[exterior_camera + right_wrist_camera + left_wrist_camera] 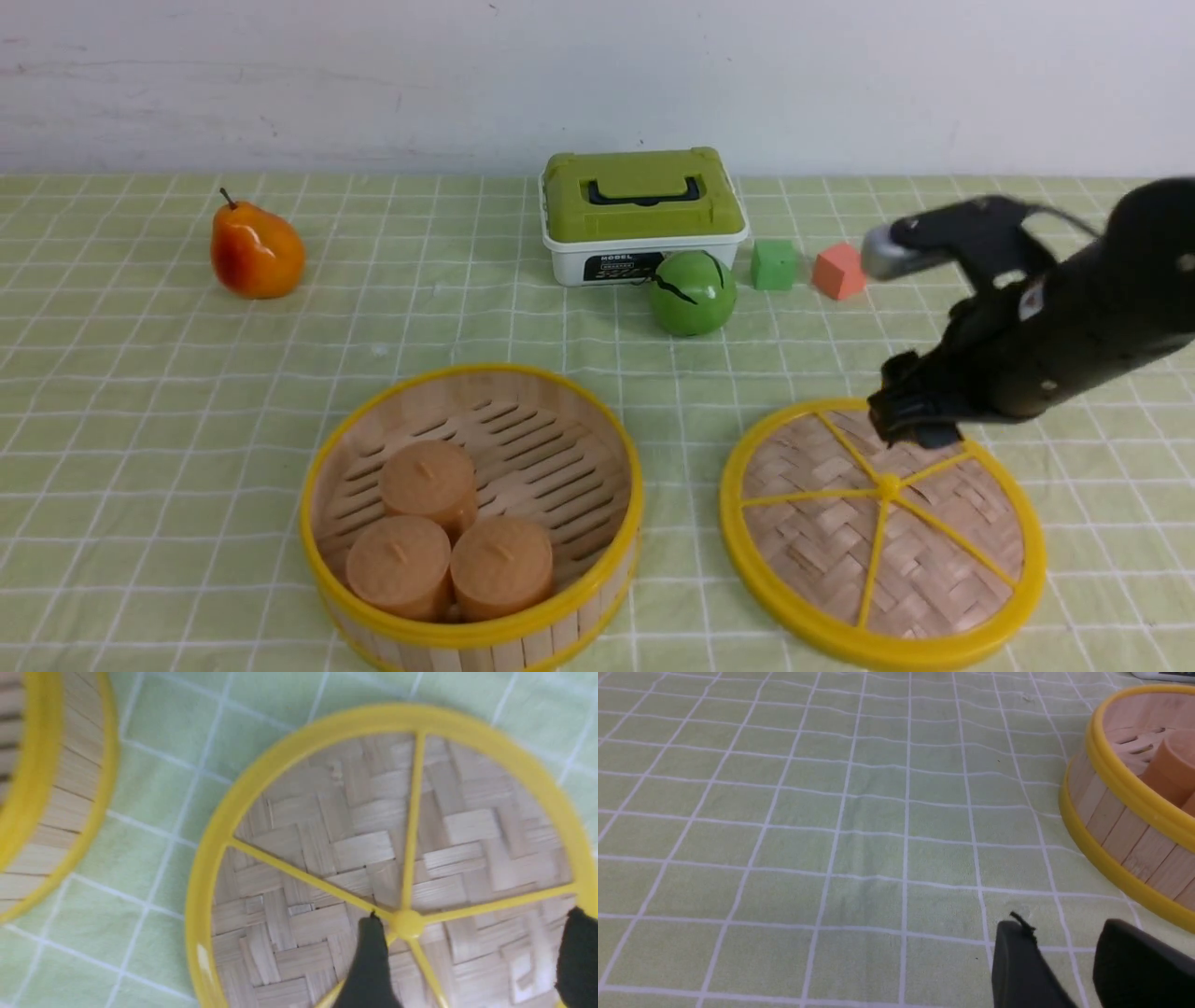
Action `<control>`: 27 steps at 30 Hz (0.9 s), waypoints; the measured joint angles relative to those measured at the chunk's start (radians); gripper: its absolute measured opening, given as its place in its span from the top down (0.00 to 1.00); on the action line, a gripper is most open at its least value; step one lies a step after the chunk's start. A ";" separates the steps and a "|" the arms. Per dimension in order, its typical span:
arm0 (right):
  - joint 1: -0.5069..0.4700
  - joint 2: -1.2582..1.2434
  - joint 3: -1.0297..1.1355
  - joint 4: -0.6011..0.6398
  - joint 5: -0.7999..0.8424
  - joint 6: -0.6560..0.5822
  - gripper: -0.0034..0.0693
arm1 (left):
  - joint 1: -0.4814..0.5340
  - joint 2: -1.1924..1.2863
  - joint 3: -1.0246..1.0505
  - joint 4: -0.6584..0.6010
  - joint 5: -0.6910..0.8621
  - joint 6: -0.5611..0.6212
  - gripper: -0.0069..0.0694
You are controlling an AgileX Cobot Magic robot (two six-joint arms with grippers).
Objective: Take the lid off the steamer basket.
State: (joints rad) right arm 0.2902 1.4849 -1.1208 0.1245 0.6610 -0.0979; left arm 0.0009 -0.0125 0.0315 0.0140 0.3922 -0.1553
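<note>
Lid (885,537) off, flat beside basket (471,635). R gripper (472,942) fingers spread, nothing held; L (1057,926) fingers apart, empty. Risk: low R swing could snag knob (407,924), dragging lid.

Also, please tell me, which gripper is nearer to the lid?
The right. The right gripper is just above the lid, open; the left gripper is away from it, on the basket's other side.
</note>
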 joint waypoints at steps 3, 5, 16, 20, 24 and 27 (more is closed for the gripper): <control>0.000 -0.179 0.001 -0.017 0.046 -0.002 0.31 | 0.000 0.000 0.000 0.000 0.000 0.000 0.60; 0.000 -0.292 0.016 -0.033 0.071 -0.002 0.37 | 0.000 0.000 0.000 0.000 0.000 0.000 0.60; 0.000 -0.868 0.304 -0.046 0.136 0.001 0.97 | 0.000 0.000 0.000 0.000 0.000 0.000 0.60; 0.000 -0.982 0.364 -0.070 0.130 0.012 0.98 | 0.000 0.000 0.000 0.000 0.000 0.000 0.60; 0.000 -1.017 0.380 -0.105 0.127 0.015 0.98 | 0.000 0.000 0.000 0.000 0.000 0.000 0.60; 0.000 -1.018 0.381 -0.110 0.151 0.015 0.98 | 0.000 0.000 0.000 0.000 0.000 0.000 0.60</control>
State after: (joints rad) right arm 0.2902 0.4670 -0.7395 0.0149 0.8117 -0.0829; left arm 0.0009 -0.0125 0.0315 0.0140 0.3922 -0.1553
